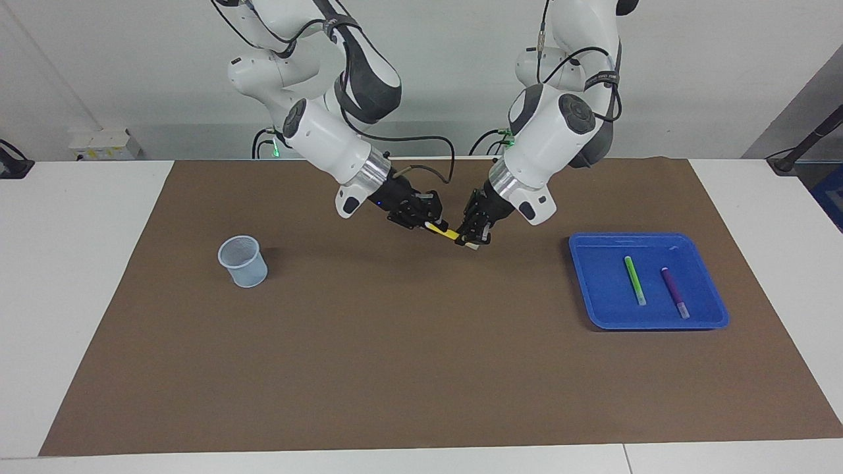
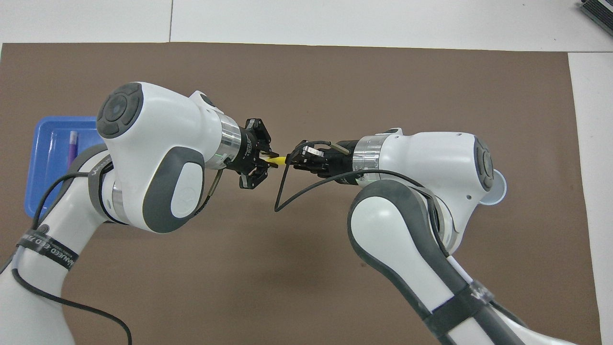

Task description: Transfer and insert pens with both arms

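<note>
Mid-handover over the middle of the brown mat [image 1: 395, 368], up in the air. Yellow pen [image 1: 450, 234] bridging the two grippers, long axis running roughly along the table's length, one end tipped a bit lower toward the left arm's side. Left gripper [image 1: 475, 232] clamped on the end with the pale tip, right gripper [image 1: 421, 217] clamped on the other end, so both closed on the same pen right now. Looks like the point where the left one needs to let go, judging from how things sit. Then probably a carry toward the right arm's end of the mat, since the cup [image 1: 243, 261] stands there, upright, and looks empty from here. Right arm clearly the nearer one to it. Pen would need tipping upright to drop in, just a guess. Blue tray [image 1: 705, 322] near the left arm's end of the mat, with the green pen [image 1: 635, 280] and purple pen [image 1: 674, 291] lying flat inside, side by side but not touching, pale ends pointing away from the robots. So one in transit, two to go, none inserted as far as visible.
</note>
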Motion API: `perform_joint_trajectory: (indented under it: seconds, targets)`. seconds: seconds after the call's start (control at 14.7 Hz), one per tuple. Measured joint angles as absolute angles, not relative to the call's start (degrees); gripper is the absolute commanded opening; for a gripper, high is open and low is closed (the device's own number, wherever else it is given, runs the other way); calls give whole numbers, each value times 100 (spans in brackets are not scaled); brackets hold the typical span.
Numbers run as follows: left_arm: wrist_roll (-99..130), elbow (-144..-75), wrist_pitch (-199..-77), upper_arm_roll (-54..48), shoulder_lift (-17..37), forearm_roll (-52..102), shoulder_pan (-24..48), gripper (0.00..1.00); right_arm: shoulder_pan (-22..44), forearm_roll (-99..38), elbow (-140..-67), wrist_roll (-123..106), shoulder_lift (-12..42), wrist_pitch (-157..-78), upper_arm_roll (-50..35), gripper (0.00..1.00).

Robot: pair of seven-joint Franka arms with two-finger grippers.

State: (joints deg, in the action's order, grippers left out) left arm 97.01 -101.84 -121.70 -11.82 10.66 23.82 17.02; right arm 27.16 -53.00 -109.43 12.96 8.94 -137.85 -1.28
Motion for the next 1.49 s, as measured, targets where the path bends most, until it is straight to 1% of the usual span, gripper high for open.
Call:
perform_joint_trajectory:
  seconds: [0.27, 0.47, 0.68, 0.88, 1.09, 1.29, 1.49]
  targets:
    - [9699, -10184, -12171, -1165, 1066, 2382, 1730, 100, 2704, -4679, -10942, 1292, 894, -13743, -94, 0]
    - [9698, -10184, -12178, -1051, 1066, 2380, 1554, 100, 2554, -3885, -10909, 1290, 883, -13444, -45, 0]
    - [9677, -10184, -12185, -1012, 1066, 2379, 1060, 100, 2298, -2882, -10837, 1290, 740, -12895, -18, 0]
    - [9649, -10185, -12185, -998, 1066, 2378, 516, 100, 1995, -1695, -10803, 1286, 441, -12153, -12, 0]
    - [9634, -10178, -12192, -991, 1064, 2377, 99, 100, 1834, -670, -10801, 1217, 126, -11518, -14, 0]
    - [9581, -10124, -12307, -989, 1057, 2350, -188, 100, 1518, -172, -10809, 629, -129, -10960, -9, 0]
    - [9067, -10117, -12386, -968, 1056, 1739, -441, 100, 1143, 288, -10862, -13, -339, -10739, -3, 0]
